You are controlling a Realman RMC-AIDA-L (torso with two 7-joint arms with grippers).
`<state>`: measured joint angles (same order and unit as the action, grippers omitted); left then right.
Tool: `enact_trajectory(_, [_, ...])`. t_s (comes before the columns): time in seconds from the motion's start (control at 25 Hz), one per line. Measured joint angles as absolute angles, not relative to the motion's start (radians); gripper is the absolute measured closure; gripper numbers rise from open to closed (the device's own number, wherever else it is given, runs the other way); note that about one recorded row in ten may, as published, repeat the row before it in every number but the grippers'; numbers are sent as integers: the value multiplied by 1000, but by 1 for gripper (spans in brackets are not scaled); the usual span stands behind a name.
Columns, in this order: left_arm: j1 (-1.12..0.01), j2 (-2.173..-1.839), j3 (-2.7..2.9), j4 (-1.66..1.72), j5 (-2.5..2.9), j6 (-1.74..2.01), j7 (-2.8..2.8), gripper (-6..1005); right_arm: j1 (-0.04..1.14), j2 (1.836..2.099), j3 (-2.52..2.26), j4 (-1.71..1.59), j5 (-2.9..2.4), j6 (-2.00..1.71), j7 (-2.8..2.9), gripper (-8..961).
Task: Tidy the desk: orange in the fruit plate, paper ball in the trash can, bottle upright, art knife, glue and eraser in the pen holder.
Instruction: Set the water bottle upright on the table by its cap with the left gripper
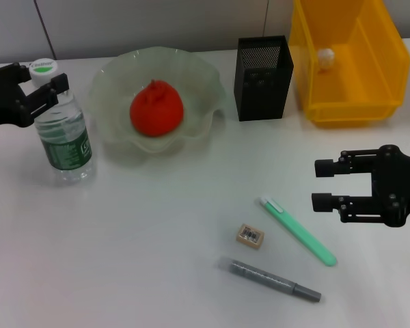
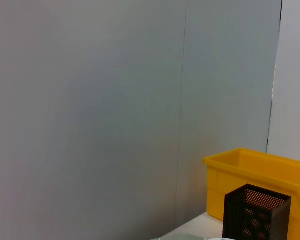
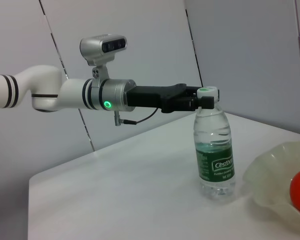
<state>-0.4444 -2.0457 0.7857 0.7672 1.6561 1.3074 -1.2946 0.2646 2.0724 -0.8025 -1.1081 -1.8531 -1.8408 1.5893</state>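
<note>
The bottle [image 1: 65, 140] [image 3: 215, 155] stands upright at the table's left, and my left gripper [image 1: 45, 77] [image 3: 202, 101] is shut on its neck just under the white cap. An orange [image 1: 156, 108] lies in the pale green fruit plate [image 1: 109, 75]. A paper ball [image 1: 325, 57] rests inside the yellow bin [image 1: 389, 61]. The green art knife [image 1: 297, 230], the small eraser [image 1: 250, 236] and the grey glue stick [image 1: 270, 279] lie on the table in front. My right gripper [image 1: 316, 184] hovers open just right of the knife. The black mesh pen holder [image 1: 263, 85] stands behind them.
The pen holder [image 2: 255, 212] and the yellow bin [image 2: 250, 165] stand side by side at the back right. The fruit plate [image 3: 265, 170] sits close to the bottle's right. A grey wall runs behind the table.
</note>
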Motion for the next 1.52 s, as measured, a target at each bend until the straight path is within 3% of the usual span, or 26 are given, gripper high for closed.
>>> enact_trajectory(1.2, [-396, -2068, 792, 767, 1607, 1359, -1205, 563, 278, 2074, -803, -1101, -1854, -1831, 1589, 345])
enact_trajectory(1.52, [-389, -2069, 795, 765, 1607, 1376, -1201, 447, 278, 2074, -799, -1101, -1855, -1830, 1589, 345])
